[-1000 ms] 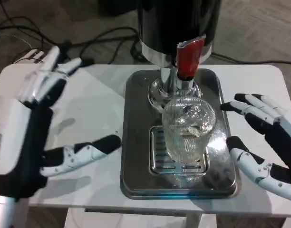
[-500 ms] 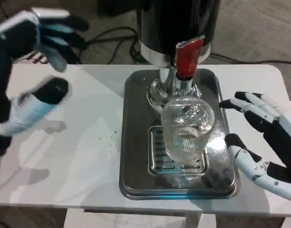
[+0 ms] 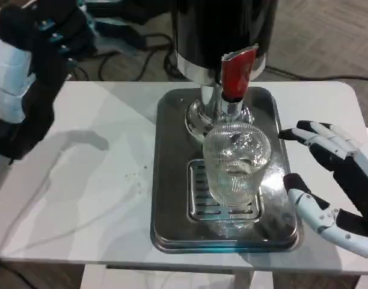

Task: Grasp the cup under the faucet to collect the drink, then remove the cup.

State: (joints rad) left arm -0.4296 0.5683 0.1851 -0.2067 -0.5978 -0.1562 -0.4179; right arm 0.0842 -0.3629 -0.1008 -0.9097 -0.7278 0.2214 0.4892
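Observation:
A clear ribbed glass cup (image 3: 237,162) stands upright on the drip grate of a steel tray (image 3: 172,174), right below the red faucet lever (image 3: 238,71) of a black dispenser (image 3: 223,30). My right hand (image 3: 334,180) waits open just right of the tray, fingers spread toward the cup, not touching it. High at the top left, my left hand (image 3: 27,66) is raised above the table, close to the camera and blurred, nothing in it that I can see.
The white table (image 3: 88,180) stretches left of the tray. Black cables (image 3: 142,48) lie on the floor behind the table. The table's right edge runs close behind my right hand.
My left hand has risen from already high over the table's left side up to the top left corner. The right hand and the cup have barely shifted.

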